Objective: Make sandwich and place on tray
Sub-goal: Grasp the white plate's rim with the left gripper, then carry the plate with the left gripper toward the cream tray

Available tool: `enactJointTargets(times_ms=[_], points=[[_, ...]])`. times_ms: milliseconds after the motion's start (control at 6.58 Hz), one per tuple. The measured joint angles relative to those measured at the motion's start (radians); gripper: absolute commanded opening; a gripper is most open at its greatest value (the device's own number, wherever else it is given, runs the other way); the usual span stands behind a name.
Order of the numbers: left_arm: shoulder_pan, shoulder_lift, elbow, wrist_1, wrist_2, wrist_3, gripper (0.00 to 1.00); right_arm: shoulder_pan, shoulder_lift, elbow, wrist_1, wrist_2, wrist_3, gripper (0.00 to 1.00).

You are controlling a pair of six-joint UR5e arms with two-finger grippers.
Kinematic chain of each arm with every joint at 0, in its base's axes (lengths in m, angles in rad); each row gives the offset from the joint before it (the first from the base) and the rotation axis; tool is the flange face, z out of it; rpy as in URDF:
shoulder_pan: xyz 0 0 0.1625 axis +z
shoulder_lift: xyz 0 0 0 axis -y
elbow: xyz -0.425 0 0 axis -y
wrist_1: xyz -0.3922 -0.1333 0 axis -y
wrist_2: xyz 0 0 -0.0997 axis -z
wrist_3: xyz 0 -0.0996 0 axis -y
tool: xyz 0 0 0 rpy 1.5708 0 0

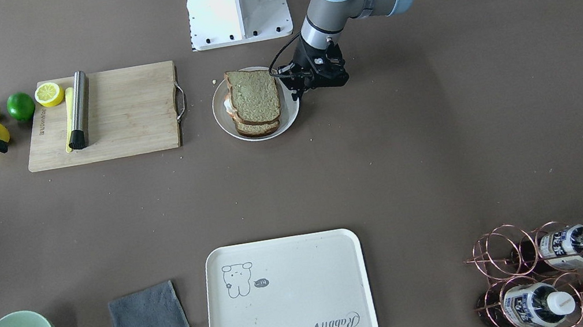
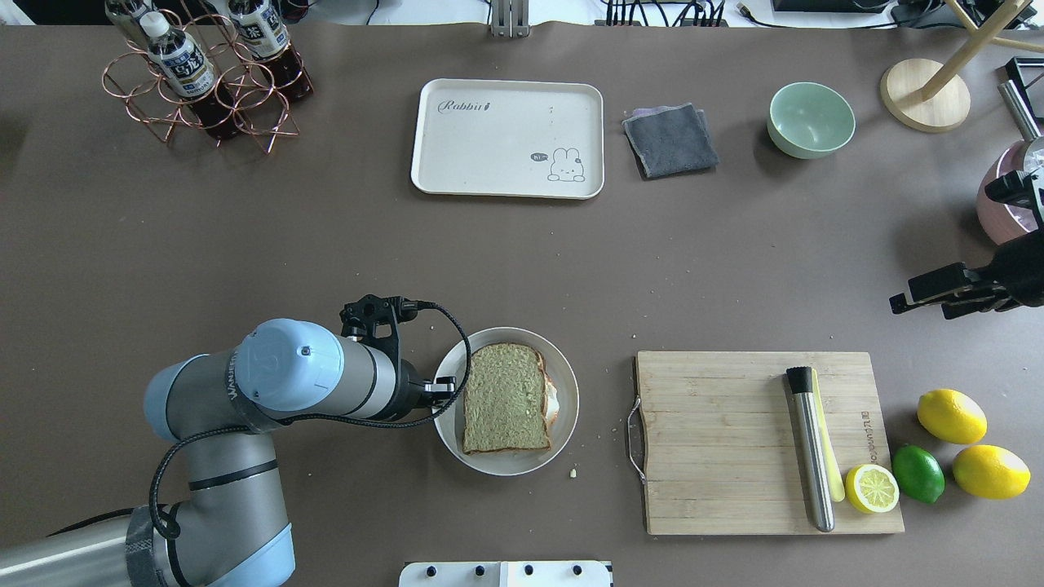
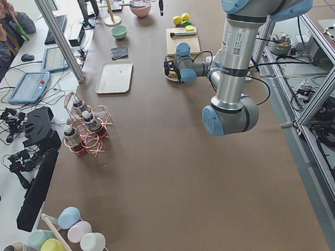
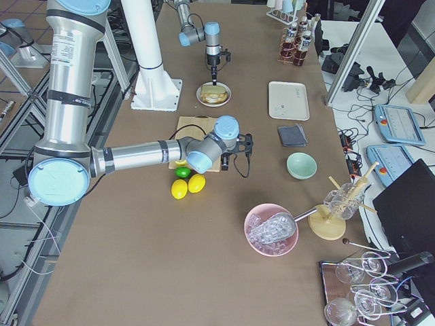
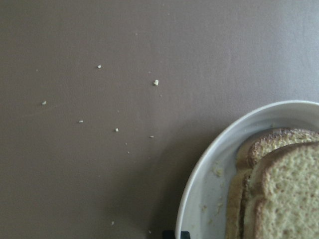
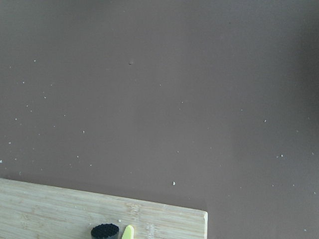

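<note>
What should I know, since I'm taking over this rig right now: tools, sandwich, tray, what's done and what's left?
Left tool: at the plate rim, on the robot's left side of it. It most likely grips the rim.
Right tool: looks open and empty, off the far right corner of the cutting board.
Sandwich: assembled on the plate, with egg white showing between the two slices.
Tray: at the far side of the table, with nothing set on it.
Done: sandwich built.
Left: get it onto the tray.
</note>
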Motion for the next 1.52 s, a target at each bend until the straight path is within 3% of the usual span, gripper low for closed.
enactJointTargets(times_ms=[456, 1064, 1368, 1520], points=[[-0.018, -0.012, -0.013, -0.004, -0.006, -0.033, 0.0, 0.001, 0.0, -0.003, -0.001, -0.001, -0.001, 1.0], [-0.148, -0.05, -0.014, -0.034, -0.087, -0.05, 0.0, 0.054, -0.077, 0.039, -0.001, -0.002, -0.044, 1.0], [-0.265, -0.144, 0.101, -0.034, -0.189, -0.023, 0.0, 0.102, -0.11, 0.042, -0.004, -0.002, -0.091, 1.0], [-0.327, -0.224, 0.218, -0.039, -0.233, 0.03, 0.0, 0.119, -0.115, 0.041, -0.004, -0.004, -0.097, 1.0]])
